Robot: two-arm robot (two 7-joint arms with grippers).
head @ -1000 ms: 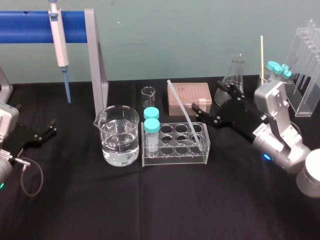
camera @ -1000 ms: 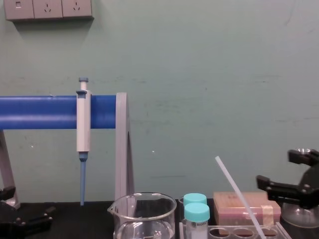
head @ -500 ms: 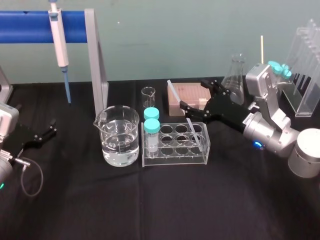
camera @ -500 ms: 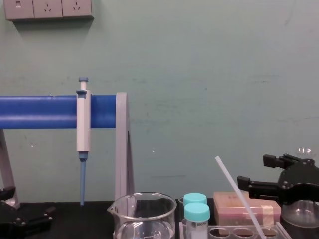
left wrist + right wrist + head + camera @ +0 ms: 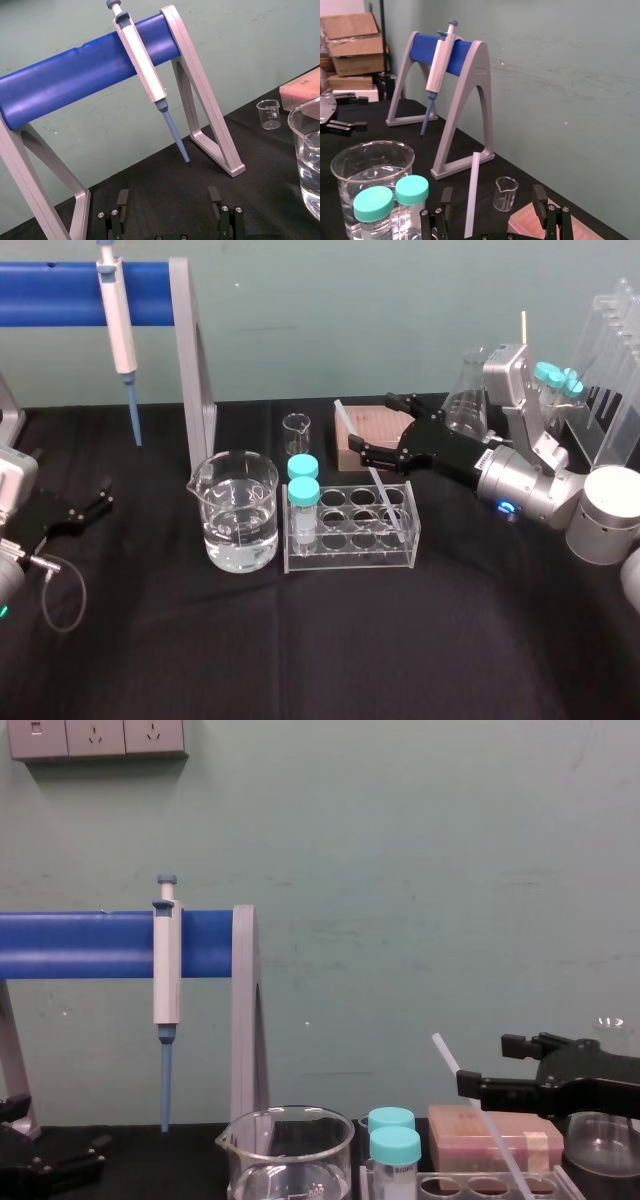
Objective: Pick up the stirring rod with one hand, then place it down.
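Observation:
The stirring rod (image 5: pixel 386 492) is a thin translucent white stick leaning in the clear tube rack (image 5: pixel 350 550), its top tilted back and to the left. It also rises above the rack in the chest view (image 5: pixel 452 1062). My right gripper (image 5: pixel 379 426) is open and level with the rod's upper half. In the right wrist view the rod (image 5: pixel 471 195) stands between the spread fingers (image 5: pixel 446 197), nearer one of them, with no visible contact. My left gripper (image 5: pixel 98 497) rests open on the black cloth at the far left, seen open in the left wrist view (image 5: pixel 168 200).
A water-filled beaker (image 5: pixel 240 515) stands left of the rack, which holds two teal-capped tubes (image 5: pixel 303 502). Behind are a small beaker (image 5: pixel 297 430), a pink box (image 5: pixel 385 422) and a flask (image 5: pixel 468 390). A pipette (image 5: pixel 120 320) hangs on the blue stand; a clear rack (image 5: pixel 620 390) is far right.
My right arm has swung left from beside the flask, bringing its open gripper up to the rod's upper part. The rod and the left arm have not moved.

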